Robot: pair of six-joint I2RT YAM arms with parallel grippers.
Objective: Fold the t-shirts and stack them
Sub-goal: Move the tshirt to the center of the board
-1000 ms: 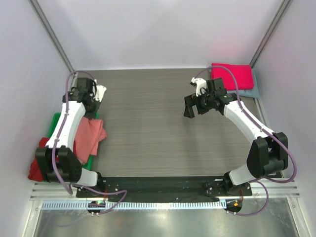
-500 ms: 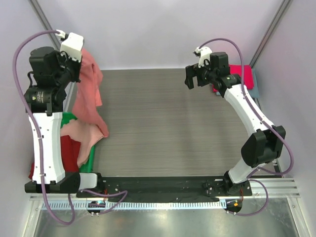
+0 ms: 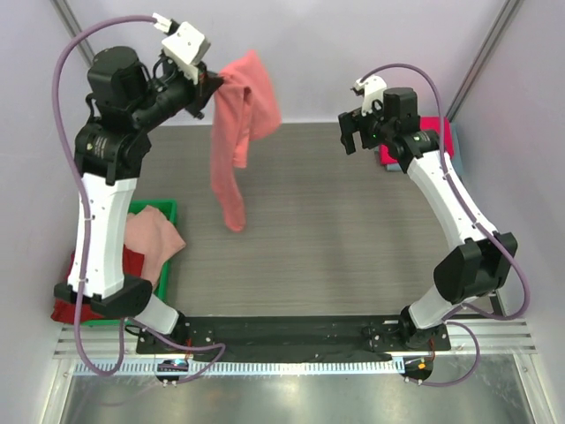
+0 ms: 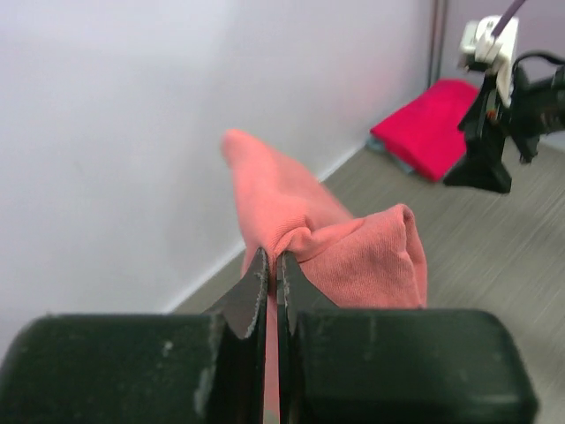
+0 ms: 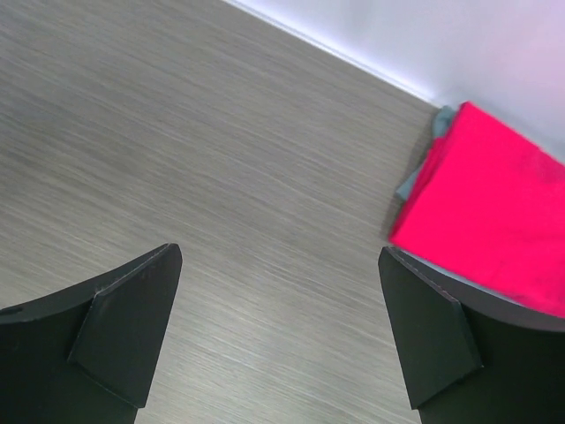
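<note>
Since your left gripper [image 4: 271, 265] is clamped on a bunched fold of the salmon-coral t-shirt [image 3: 237, 124], it dangles limp over the table [image 3: 335, 238]. Looks like light, floppy cloth, so I'd grab a hanging corner with your right gripper [image 5: 278, 261], which is spread wide and empty.

Salmon-coral shirt [image 3: 237, 132], upper left of centre: soft matt knit cloth, bunched in creases where left gripper [image 4: 271, 265] pinches it. Gripper fingers [image 4: 252, 296]: matt black plastic.
Right gripper [image 5: 278, 265]: same matt black plastic, smooth faces.
Table [image 3: 309, 238]: grey wood-grain surface, fine streaks, low sheen.
Magenta shirt [image 3: 439, 132], upper right: smooth matt cloth.
Bin [image 3: 168, 210], left: green plastic, slight gloss.
Arm shells [image 3: 101, 221]: glossy white plastic.
Rail [image 3: 291, 367], bottom edge: bare metal.
</note>
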